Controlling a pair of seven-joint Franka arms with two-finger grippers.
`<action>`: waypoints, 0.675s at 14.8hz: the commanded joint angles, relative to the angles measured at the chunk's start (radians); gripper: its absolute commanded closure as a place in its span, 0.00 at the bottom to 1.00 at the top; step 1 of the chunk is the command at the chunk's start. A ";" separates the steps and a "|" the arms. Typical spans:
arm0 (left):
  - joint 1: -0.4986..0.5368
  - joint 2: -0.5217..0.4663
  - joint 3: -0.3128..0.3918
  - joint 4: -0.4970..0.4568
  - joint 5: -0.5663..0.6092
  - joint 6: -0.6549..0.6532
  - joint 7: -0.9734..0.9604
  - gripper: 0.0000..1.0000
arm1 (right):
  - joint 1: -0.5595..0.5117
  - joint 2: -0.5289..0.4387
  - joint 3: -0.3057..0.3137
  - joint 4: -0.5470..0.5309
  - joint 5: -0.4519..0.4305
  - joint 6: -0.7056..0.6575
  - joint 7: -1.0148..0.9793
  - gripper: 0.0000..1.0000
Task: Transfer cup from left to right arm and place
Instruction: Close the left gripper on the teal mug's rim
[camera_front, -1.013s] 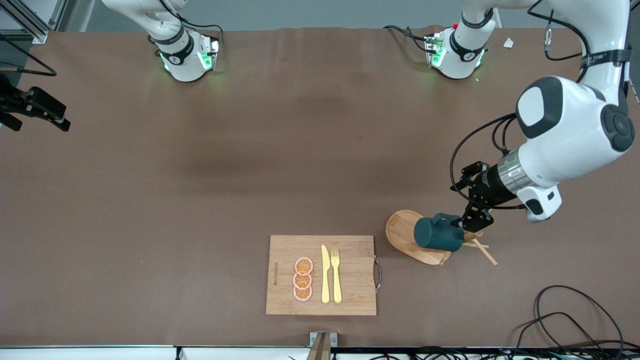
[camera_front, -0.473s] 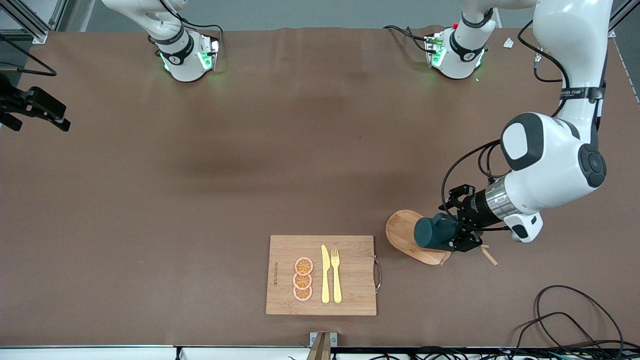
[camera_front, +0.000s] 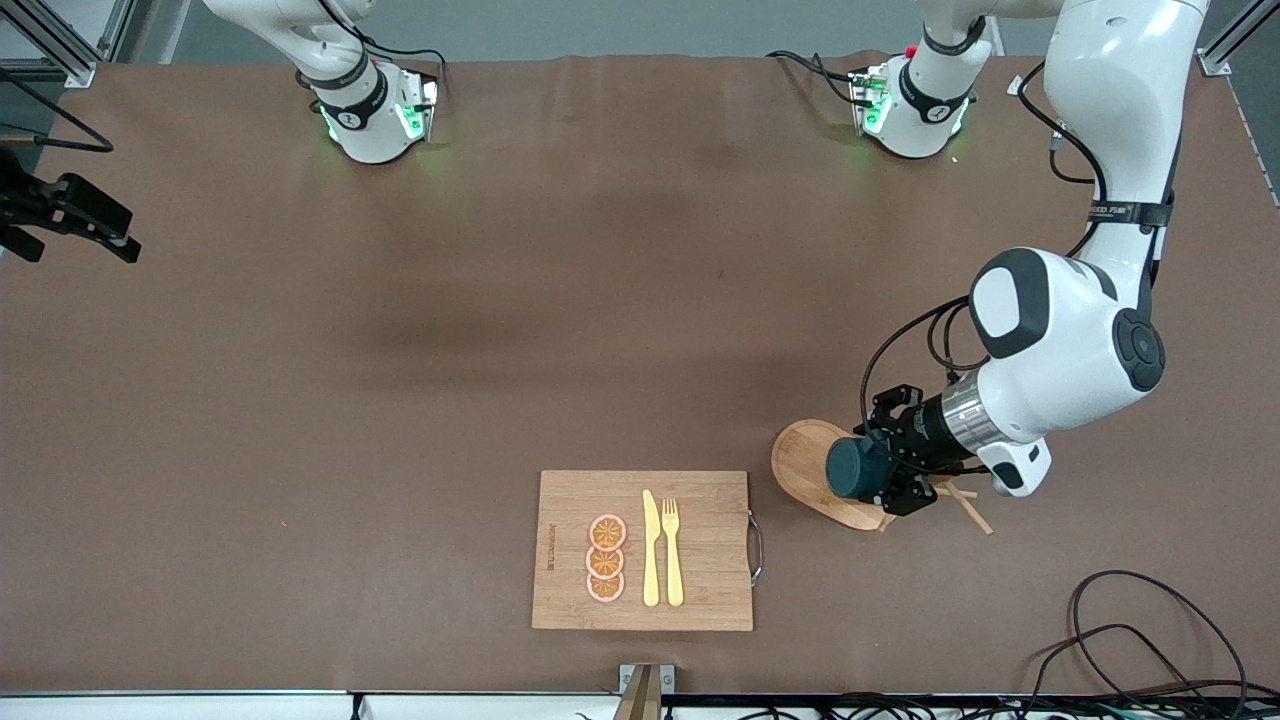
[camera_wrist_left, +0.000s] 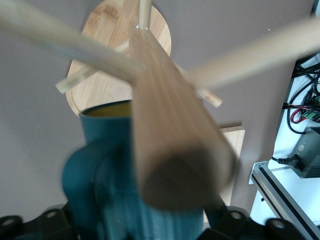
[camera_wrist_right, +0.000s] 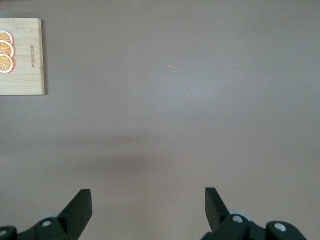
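Brown tabletop, cup (camera_front: 856, 468) hung on the wooden mug rack (camera_front: 815, 472), presumably for pickup; left gripper (camera_front: 897, 468) was wrapped around it, grip unclear. Right gripper (camera_wrist_right: 148, 206) was parked wide open.

Even, soft overhead light; one close view blurred.

The brown table (camera_front: 600, 300) was evenly lit, with a faint broad shadow across its middle and no glare. In the left wrist view the cup (camera_wrist_left: 125, 200) and the wooden post (camera_wrist_left: 170, 140) were smeared out of focus.
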 joint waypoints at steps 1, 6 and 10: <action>0.000 0.017 -0.005 0.036 -0.013 0.002 -0.003 0.21 | 0.004 -0.019 -0.002 -0.007 0.006 -0.007 0.002 0.00; 0.000 0.016 -0.009 0.085 -0.014 -0.017 0.038 0.42 | 0.004 -0.019 -0.002 -0.007 0.006 -0.008 0.003 0.00; 0.011 -0.006 -0.061 0.090 -0.019 -0.027 0.002 0.42 | 0.004 -0.019 -0.002 -0.007 0.006 -0.008 0.002 0.00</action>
